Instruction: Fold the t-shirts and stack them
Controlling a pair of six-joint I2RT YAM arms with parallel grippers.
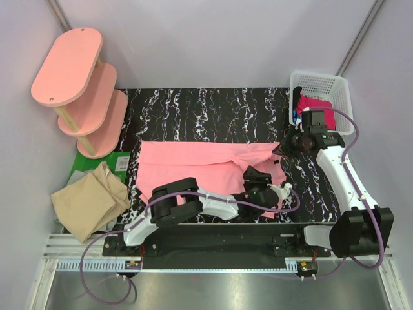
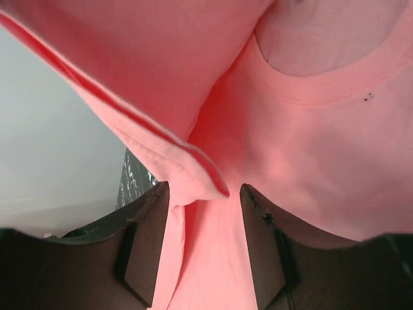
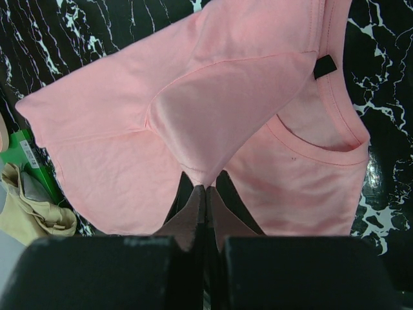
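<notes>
Right fingers (image 3: 193,219) pinch the salmon t-shirt (image 1: 193,165); left fingers (image 2: 142,245) spread around its hem.
Folding is under way: tan t-shirt (image 1: 87,200) lies folded, magenta t-shirt (image 1: 316,106) lies bunched.

Three shirts: one pink shirt (image 1: 193,165) mid-table, one tan shirt (image 1: 87,200) past the table's (image 1: 213,110) left edge, one magenta shirt (image 1: 312,103) in the basket (image 1: 326,82). One basket, far right corner. One shelf (image 1: 68,64) of three boards, far left corner. Two arms: left arm (image 1: 193,205), right arm (image 1: 345,174).
</notes>
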